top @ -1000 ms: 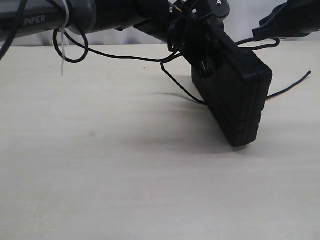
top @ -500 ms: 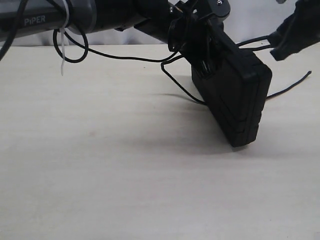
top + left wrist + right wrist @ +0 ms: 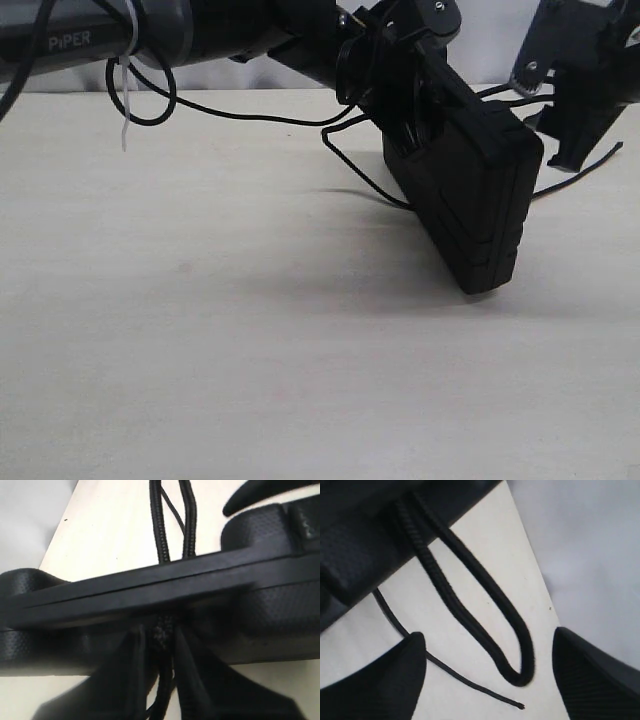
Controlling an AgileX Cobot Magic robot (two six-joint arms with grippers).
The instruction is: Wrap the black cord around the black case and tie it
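The black case (image 3: 470,190) stands tilted on its lower corner, its top under my left gripper (image 3: 400,75). In the left wrist view the left gripper (image 3: 162,655) is shut on the black cord (image 3: 162,630) right at the case (image 3: 75,605) edge, and two cord strands run on beyond the case. The cord (image 3: 250,115) trails left over the table and curves under the case. My right gripper (image 3: 542,118) hangs open beside the case's far end. Between its fingers (image 3: 385,680) lie a cord loop (image 3: 515,665) and a thin cord end (image 3: 520,705).
The pale wooden table (image 3: 200,350) spreads out in front of the case. A white zip tie (image 3: 125,95) and a smooth cable loop (image 3: 140,120) hang from the left arm. The table's far edge meets a white wall (image 3: 590,540).
My right gripper has come down and turned beside the case's far end, and its fingers now stand apart. The case, the left gripper and the cord have stayed put.
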